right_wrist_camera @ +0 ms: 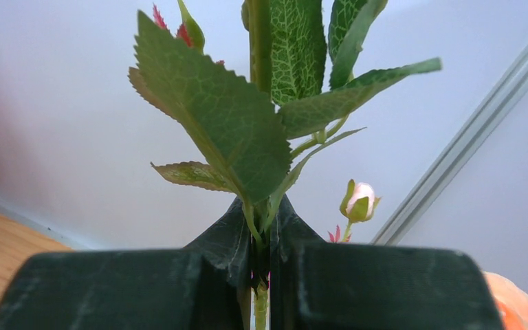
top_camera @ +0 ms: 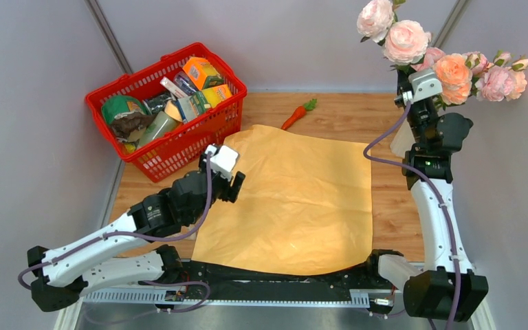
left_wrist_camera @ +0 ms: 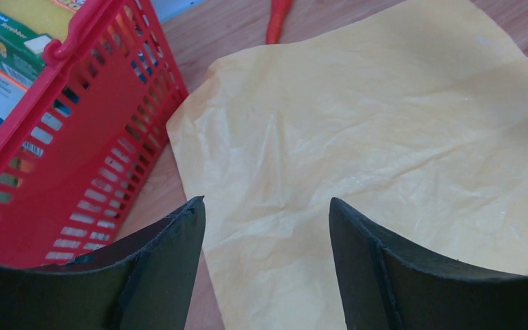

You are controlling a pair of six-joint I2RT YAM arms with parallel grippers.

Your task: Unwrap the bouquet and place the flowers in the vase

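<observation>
Right gripper [right_wrist_camera: 261,230] is clamping the flowers [top_camera: 405,41] by their stems, holding them upright above the table's far right corner. Left gripper [top_camera: 236,183] is hovering, jaws wide, over the left edge of the flat paper [top_camera: 295,199], beside the basket [top_camera: 110,86].

Left arm [top_camera: 103,244]: based at the near left corner of the table [top_camera: 392,206], it lies low, upper link running outward to the left, elbow bent, wrist reaching toward the middle of the left half. Left gripper [top_camera: 236,184] points forward and down; in the wrist view its jaws stand wide apart with nothing between them. Right arm [top_camera: 436,213]: based at the near right corner, it rises steeply along the right edge, its forearm nearly upright, wrist high above the far right corner. Right gripper [top_camera: 405,74] points upward, its jaws pressed together on the green stems of the flowers [top_camera: 405,41], confirmed in the wrist view.
</observation>
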